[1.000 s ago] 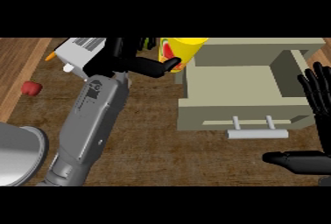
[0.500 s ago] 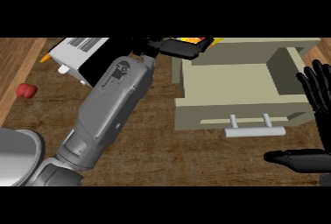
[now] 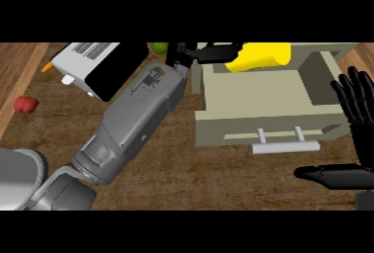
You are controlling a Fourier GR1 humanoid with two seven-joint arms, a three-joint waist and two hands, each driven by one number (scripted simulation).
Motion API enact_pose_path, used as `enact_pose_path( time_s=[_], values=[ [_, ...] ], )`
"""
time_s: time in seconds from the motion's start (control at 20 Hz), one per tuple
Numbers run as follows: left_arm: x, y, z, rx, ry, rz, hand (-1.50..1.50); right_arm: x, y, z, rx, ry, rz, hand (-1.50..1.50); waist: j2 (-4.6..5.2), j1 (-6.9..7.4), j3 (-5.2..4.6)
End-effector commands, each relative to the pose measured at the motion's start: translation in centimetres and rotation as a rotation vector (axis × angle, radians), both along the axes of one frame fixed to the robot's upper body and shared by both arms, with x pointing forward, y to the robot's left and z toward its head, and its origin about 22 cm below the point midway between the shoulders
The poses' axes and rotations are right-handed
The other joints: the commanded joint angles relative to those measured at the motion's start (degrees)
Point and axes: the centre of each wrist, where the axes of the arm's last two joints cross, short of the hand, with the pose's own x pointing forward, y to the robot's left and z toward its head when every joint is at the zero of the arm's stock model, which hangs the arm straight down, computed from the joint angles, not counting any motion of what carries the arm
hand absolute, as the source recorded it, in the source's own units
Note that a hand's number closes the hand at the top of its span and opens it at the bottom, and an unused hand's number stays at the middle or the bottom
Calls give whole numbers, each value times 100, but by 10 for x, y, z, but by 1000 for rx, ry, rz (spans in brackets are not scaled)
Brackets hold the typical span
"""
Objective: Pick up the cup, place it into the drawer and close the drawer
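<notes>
You are holding the yellow cup (image 3: 259, 57) in your curled left hand (image 3: 208, 52) over the open drawer (image 3: 252, 126)'s back edge, so releasing and closing are remaining, while your right hand (image 3: 356, 99) is resting open.

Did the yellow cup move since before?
Yes. The yellow cup, held in the left hand, moved rightward from beside the toaster to over the open drawer.

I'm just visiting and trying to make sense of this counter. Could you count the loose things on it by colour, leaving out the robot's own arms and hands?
Yellow: 1, the cup in the left hand
Red: 1, the small red thing
Green: 1, the green thing, mostly hidden
White and black: 1, the toaster
Beige: 1, the open drawer
Orange: 1, the small orange thing beside the toaster
Total: 6
</notes>
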Motion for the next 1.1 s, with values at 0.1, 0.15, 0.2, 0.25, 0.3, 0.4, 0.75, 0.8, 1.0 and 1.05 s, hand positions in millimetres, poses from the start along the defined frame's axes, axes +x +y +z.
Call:
enact_pose_path(
  time_s=[0.1, 0.15, 0.2, 0.25, 0.3, 0.4, 0.75, 0.8, 1.0, 1.05],
  values=[
    [-2, -7, -13, 57, 46, 15, 150, -7, -16, -5, 2, 4, 8, -150, 8, -91, 3],
    [-3, -9, -18, 94, 44, 31, 150, 5, -3, 0, 0, 8, 11, -150, 33, -160, 3],
    [1, 1, -29, 137, 53, 38, 150, 0, 9, -12, -5, -7, 12, -150, 25, -33, 2],
    [2, -8, -15, 156, 43, 65, 150, 3, -2, 10, -13, -7, 44, -150, 53, -234, 3],
    [2, -12, -10, 190, 58, 34, 150, -2, 4, 0, -6, -14, 5, -150, 32, -145, 3],
    [-3, -3, -38, 221, 76, 49, 150, 4, 16, 5, -3, -12, 29, -150, 53, -200, 2],
    [-10, -20, -31, 356, 100, 59, -150, 8, 5, -1, -10, -24, 38, -150, 66, -260, 7],
    [-17, -17, -50, 361, 86, 89, -150, 11, 3, 1, -5, -23, 46, -150, 80, -325, 7],
    [-14, -24, -33, 319, 54, 97, -150, 3, -2, 15, -18, -26, 64, -150, 64, -301, 1],
    [-21, -28, -36, 290, 49, 83, -150, 10, -1, 8, 17, -7, 62, -150, 42, -191, 1]
  ],
)
